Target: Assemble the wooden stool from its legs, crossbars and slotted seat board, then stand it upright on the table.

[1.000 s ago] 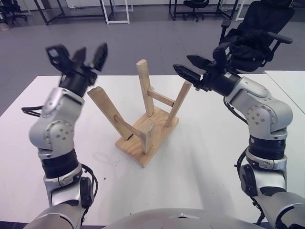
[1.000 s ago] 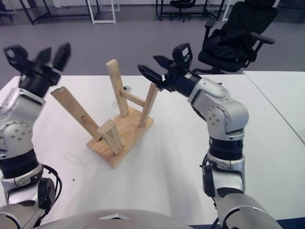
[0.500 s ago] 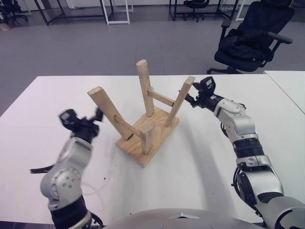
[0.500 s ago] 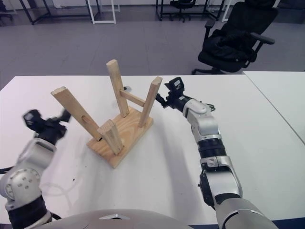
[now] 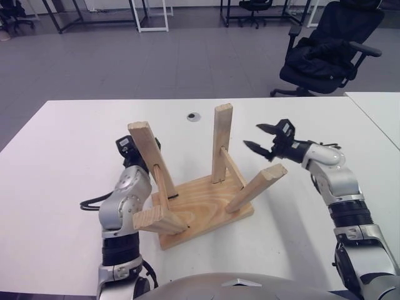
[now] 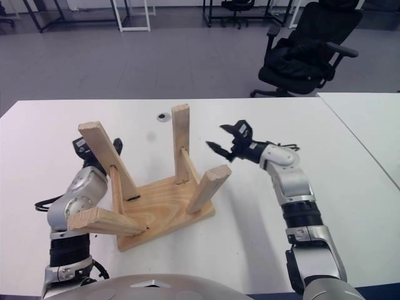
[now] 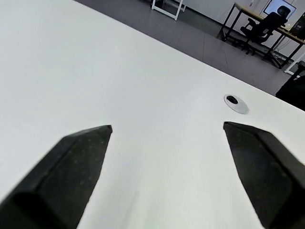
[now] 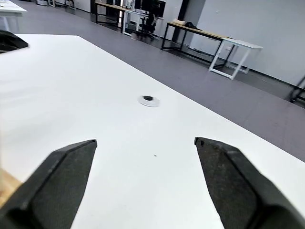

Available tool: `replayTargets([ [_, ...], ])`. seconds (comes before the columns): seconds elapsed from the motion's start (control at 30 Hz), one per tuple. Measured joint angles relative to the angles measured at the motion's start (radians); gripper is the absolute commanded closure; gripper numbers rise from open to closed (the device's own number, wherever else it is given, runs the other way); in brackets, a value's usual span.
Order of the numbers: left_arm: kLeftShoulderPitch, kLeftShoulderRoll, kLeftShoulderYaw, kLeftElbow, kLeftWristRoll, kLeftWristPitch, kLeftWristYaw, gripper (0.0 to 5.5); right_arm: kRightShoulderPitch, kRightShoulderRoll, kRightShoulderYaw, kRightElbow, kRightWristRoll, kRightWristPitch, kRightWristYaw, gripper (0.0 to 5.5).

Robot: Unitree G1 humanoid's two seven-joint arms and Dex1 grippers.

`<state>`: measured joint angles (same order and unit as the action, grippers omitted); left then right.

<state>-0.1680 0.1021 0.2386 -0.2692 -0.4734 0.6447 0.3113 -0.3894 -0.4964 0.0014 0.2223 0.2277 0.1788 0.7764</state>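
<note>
Wooden stool (image 6: pixel 164 205) sits upside down on the white bench (image 5: pixel 62 137): seat board (image 5: pixel 203 211) flat, four legs up, two slanting outward. It looks assembled, so the step in hand is prob. the flip to upright.

To do it well: take two legs on opposite sides, low near the seat board where the joints look stiffest. Lift both sides together, roll w/o twisting, and set all feet down at once. The slanted legs may be loose, so don't lever on their tips.

Left arm: elbow low at the stool's left side, forearm rising. The left pincer (image 7: pixel 167 126) is just behind the stool's far-left leg (image 5: pixel 149 159), fingers spread apart, nothing between.

Right arm: stretched in from the stool's right side, forearm approx level. The right pincer (image 5: pixel 253 135) points at the stool, behind and below the tip of the slanted right leg (image 5: pixel 256 189), fingers apart, not touching wood.
</note>
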Motion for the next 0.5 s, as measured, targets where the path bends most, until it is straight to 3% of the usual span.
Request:
replayTargets([
  [0.13,0.079,0.264,-0.001,0.049,0.102,-0.145,-0.298,1.18,0.2,-0.045,0.055,-0.077,-0.076,-0.048,0.024,1.67],
  [0.27,0.41,0.469,-0.086,-0.026,0.256,-0.374,-0.592,1.18,0.316,-0.071,0.079,-0.091,-0.123,-0.139,0.012,1.67],
  [0.4,0.733,0.502,-0.077,-0.053,0.267,-0.472,-0.756,1.18,0.397,-0.084,0.078,-0.066,-0.157,-0.255,-0.022,1.67],
  [0.5,0.736,0.485,-0.139,-0.103,0.231,-0.43,-0.808,1.18,0.404,-0.088,0.095,-0.058,-0.174,-0.296,-0.022,1.67],
])
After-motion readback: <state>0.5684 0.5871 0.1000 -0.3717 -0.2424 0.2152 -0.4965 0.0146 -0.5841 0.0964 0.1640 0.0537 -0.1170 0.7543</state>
